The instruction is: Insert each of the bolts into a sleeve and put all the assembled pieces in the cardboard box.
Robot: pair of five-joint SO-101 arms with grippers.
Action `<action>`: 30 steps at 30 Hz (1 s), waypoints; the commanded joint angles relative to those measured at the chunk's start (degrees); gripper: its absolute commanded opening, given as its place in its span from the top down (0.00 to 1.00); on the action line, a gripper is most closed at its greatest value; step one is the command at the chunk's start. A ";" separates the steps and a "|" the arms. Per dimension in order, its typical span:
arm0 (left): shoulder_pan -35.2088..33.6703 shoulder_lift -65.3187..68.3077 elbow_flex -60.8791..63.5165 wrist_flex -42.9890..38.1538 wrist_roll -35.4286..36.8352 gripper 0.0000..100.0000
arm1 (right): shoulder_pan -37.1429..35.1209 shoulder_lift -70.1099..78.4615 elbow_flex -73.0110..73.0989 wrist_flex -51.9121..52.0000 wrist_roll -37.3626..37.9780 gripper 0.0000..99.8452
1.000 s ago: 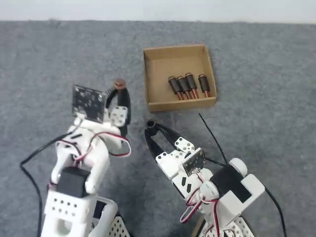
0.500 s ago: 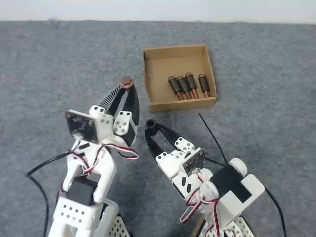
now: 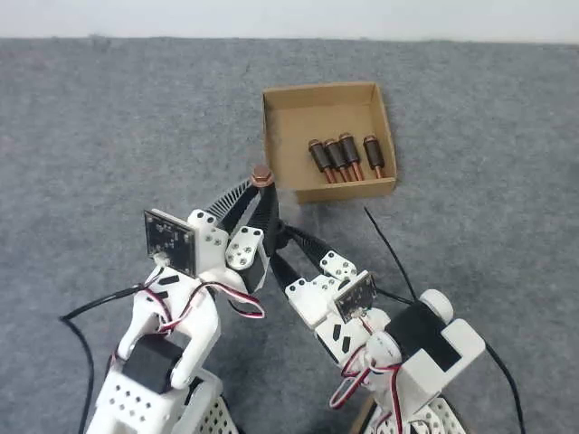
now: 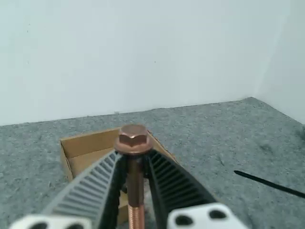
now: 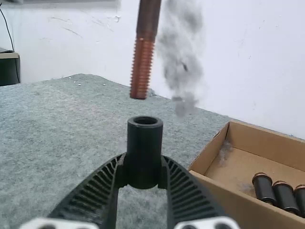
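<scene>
Left gripper [image 4: 134, 157] holds bolt [image 4: 133, 139] just above sleeve [image 5: 144, 143] rim.

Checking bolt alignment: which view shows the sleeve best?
Right wrist view: the sleeve stands upright in the right hand, bore open, bolt tip just above. In the high view the left hand covers it.

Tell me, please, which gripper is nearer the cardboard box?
Left. The left gripper, holding a bolt, is beside a corner of the box; the right gripper, holding a sleeve, sits farther back.

Grey carpet [image 3: 90, 117], white wall [image 4: 143, 47], black cable [image 3: 380, 237]
</scene>
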 commanded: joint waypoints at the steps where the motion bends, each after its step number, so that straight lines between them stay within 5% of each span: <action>1: 0.62 -1.49 3.38 -3.25 0.35 0.99 | -0.22 0.04 0.62 -0.31 0.00 0.99; 6: 0.53 -1.76 7.52 -8.00 0.35 0.99 | -0.22 0.04 0.62 -0.31 0.00 0.99; 30: 0.79 -1.85 10.24 -6.24 4.75 0.99 | 2.42 -0.48 0.26 -0.57 -0.26 0.99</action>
